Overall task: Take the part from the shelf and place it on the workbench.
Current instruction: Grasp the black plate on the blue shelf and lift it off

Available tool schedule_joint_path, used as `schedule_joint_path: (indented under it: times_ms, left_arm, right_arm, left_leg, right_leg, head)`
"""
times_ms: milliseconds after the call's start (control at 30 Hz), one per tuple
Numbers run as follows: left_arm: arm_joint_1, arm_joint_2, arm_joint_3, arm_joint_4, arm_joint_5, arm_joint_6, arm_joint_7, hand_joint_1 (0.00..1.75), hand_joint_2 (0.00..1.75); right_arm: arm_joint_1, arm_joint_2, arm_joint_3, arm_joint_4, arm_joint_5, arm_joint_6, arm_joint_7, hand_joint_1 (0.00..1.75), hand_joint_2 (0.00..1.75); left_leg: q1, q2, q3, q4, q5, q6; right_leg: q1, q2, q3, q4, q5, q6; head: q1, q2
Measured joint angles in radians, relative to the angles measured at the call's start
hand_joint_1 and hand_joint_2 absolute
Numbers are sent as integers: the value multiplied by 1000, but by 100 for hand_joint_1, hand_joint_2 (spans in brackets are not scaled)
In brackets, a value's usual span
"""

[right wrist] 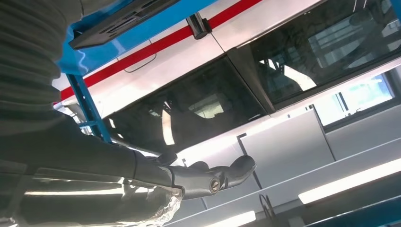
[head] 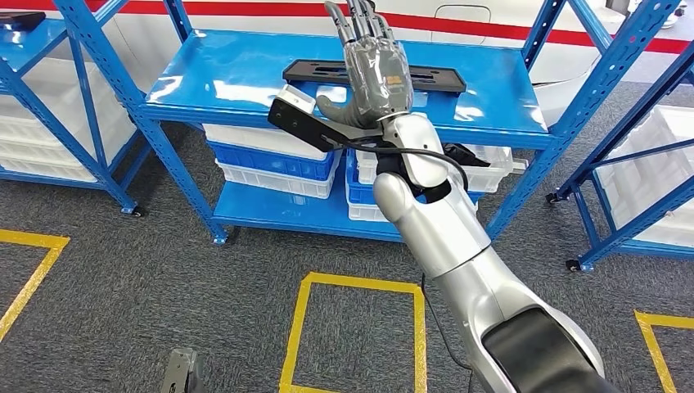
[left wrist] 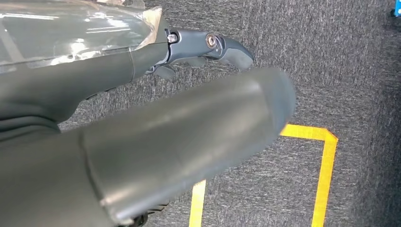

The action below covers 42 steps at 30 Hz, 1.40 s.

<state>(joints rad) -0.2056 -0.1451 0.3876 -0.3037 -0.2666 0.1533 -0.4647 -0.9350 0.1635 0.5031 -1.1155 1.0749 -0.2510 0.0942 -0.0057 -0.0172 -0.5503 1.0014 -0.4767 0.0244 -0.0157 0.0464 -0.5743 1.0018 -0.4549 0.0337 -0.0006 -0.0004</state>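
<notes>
The right hand [head: 375, 70] is hovering over the top board of the blue metal shelf rack [head: 245, 82], fingers stretched out and apart, holding nothing. The long flat black plastic part [head: 425, 79] is lying on that board, partly hidden behind the hand. The left hand [left wrist: 189, 137] is hanging above grey carpet [left wrist: 331, 71] with yellow tape lines [left wrist: 326, 165], and I honestly can't tell how its fingers are sitting.

No text, label, brand or number can be read in any view. A small orange mark sits on the back of the right hand [head: 375, 72], under its clear cover, too small to make out.
</notes>
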Motion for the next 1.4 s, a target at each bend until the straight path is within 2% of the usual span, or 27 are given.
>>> schedule_joint_path:
  times_ms: [200,633,667,767,833,900,933,967,1000,1033,1100,1133,1167,1233,1300,1333,1367,1400]
  left_arm:
    - [-2,0,-6,0,-5,56,-36,0,0]
    - [-2,3,2,0,57,60,-66,0,0]
    - [-2,5,6,0,64,59,-66,0,0]
    - [2,12,26,0,95,58,-68,0,0]
    - [5,15,41,1,111,60,-71,0,0]
    - [10,18,52,2,118,62,-72,0,0]
    - [13,20,57,2,119,64,-72,0,0]
    - [15,21,60,3,118,65,-71,0,0]
    - [16,21,63,4,117,66,-71,0,0]
    - [17,21,64,5,115,66,-70,0,0]
    - [18,22,65,6,109,67,-68,0,0]
    - [18,23,65,7,107,68,-67,0,0]
    - [17,24,65,7,106,69,-65,0,0]
    - [19,26,66,8,103,72,-63,0,0]
    - [20,25,66,9,100,76,-61,0,0]
    - [19,26,66,9,99,77,-61,0,0]
    - [18,26,66,9,99,78,-61,0,0]
    - [18,26,66,9,98,78,-61,0,0]
  right_arm:
    - [-4,0,-23,42,-59,8,-36,0,175]
    - [1,-15,-33,68,-121,18,-80,0,175]
    - [1,-15,-34,69,-130,18,-87,0,175]
    - [-7,-13,-40,79,-159,13,-115,0,175]
    - [-22,-8,-44,92,-169,4,-132,0,175]
    - [-36,-3,-45,109,-173,-5,-142,0,175]
    - [-39,-1,-46,117,-174,-8,-145,0,175]
    - [-38,-1,-46,124,-175,-11,-147,0,175]
    - [-37,-1,-46,132,-176,-15,-150,0,175]
    - [-36,-1,-47,139,-177,-19,-152,0,175]
    - [-38,-1,-47,151,-180,-29,-157,0,175]
    - [-40,-2,-48,158,-182,-33,-161,0,175]
    - [-41,-1,-48,164,-184,-37,-164,0,175]
    - [-41,-1,-48,173,-189,-40,-168,0,175]
    - [-41,0,-49,178,-194,-41,-168,0,175]
    - [-44,2,-49,179,-196,-42,-169,0,175]
    - [-46,3,-49,180,-197,-42,-169,0,175]
    - [-47,4,-49,182,-198,-43,-170,0,175]
  left_leg:
    - [0,0,0,0,0,0]
    - [0,1,0,0,0,0]
    - [-1,1,-1,2,-1,2]
    - [3,6,6,-13,2,20]
    - [12,14,19,-28,10,26]
    - [16,20,23,-32,12,27]
    - [17,23,23,-32,11,27]
    - [18,25,24,-32,10,25]
    - [20,26,25,-31,7,22]
    - [24,26,28,-30,3,15]
    - [34,27,35,-23,-10,-3]
    - [37,28,36,-18,-17,-14]
    - [37,29,34,-14,-24,-23]
    - [37,31,33,-8,-32,-35]
    - [41,32,29,12,-37,-42]
    - [43,31,12,44,-42,-44]
    - [44,30,-19,97,-54,-47]
    - [43,28,-63,166,-75,-50]
  right_leg:
    - [0,0,0,0,0,0]
    - [0,0,0,0,0,0]
    - [-6,1,-1,-4,2,3]
    - [-10,1,-2,1,17,21]
    - [-3,-14,-23,40,-1,18]
    - [-2,-29,-81,149,-49,11]
    - [-4,-31,-117,215,-71,12]
    - [-6,-32,-146,262,-82,15]
    - [-9,-33,-160,275,-80,23]
    - [-14,-36,-154,245,-58,37]
    - [-21,-44,-106,112,6,67]
    - [-20,-48,-86,54,21,66]
    - [-18,-50,-73,24,29,53]
    - [-13,-47,-68,20,20,13]
    - [-15,-40,-58,24,20,-6]
    - [-15,-37,-50,24,16,-12]
    - [-14,-35,-43,23,12,-19]
    - [-11,-33,-37,23,6,-27]
  head:
    - [0,0]
    - [0,0]
    - [0,0]
    - [-1,0]
    - [3,0]
    - [9,0]
    - [11,0]
    - [11,0]
    - [11,0]
    - [11,0]
    - [12,0]
    - [14,0]
    - [16,0]
    - [13,0]
    - [8,0]
    - [6,0]
    - [4,0]
    - [2,0]
